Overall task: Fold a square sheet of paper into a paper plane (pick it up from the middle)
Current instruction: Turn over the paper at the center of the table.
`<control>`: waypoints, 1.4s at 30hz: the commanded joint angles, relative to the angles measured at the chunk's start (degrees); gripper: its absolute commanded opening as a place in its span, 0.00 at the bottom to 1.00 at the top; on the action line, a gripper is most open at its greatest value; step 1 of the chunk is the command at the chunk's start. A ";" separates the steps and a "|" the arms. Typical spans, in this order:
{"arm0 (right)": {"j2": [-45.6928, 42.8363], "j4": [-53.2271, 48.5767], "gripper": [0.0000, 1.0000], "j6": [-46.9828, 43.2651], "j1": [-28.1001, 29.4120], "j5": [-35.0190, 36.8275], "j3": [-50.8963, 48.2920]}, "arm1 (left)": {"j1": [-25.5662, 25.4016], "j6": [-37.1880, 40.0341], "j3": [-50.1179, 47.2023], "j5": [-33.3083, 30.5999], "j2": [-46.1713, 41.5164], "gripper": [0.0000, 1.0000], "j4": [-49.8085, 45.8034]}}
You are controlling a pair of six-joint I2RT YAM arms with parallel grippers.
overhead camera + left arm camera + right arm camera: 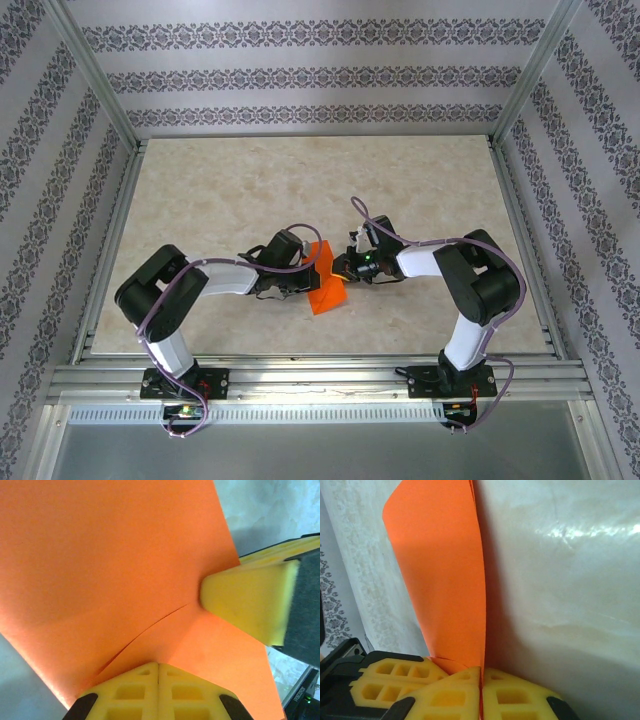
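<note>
The square sheet of paper (328,290) is bright orange, folded, and stands on edge above the middle of the table, between my two grippers. My left gripper (308,273) reaches in from the left and is shut on it. In the left wrist view the paper (110,555) shows a curved crease, and its lower edge is pinched by the left gripper (158,666). The right gripper's yellow fingers (240,605) pinch its right edge. My right gripper (346,268) comes from the right. In the right wrist view the right gripper (481,672) is shut on the thin edge of the upright paper (445,580).
The table top (250,190) is pale marble-patterned, with metal frame rails (300,372) along its near edge and sides and patterned walls around. The left gripper's fingers (385,680) sit just left of the right gripper.
</note>
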 commanded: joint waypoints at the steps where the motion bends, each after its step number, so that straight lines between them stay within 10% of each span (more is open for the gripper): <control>1: -1.17 2.21 0.06 0.21 -0.33 -1.77 -0.54 | 0.42 -1.14 -1.12 -0.09 -4.79 0.08 2.06; 10: -12.24 -14.52 0.00 -8.85 -0.26 7.41 3.96 | 0.60 2.74 -3.09 -11.46 -22.68 0.33 -9.14; 19: -18.67 -48.43 0.00 -25.47 4.36 48.25 19.62 | 2.83 3.05 -6.51 -17.56 -33.88 0.43 -15.97; 27: -18.32 -54.15 0.00 -29.29 8.75 72.86 23.73 | 3.85 2.35 -7.52 -22.21 -39.16 0.45 -19.91; 42: 2.59 -54.18 0.00 -25.70 22.04 65.90 31.62 | 4.11 1.36 -8.92 -26.65 -44.93 0.45 -22.85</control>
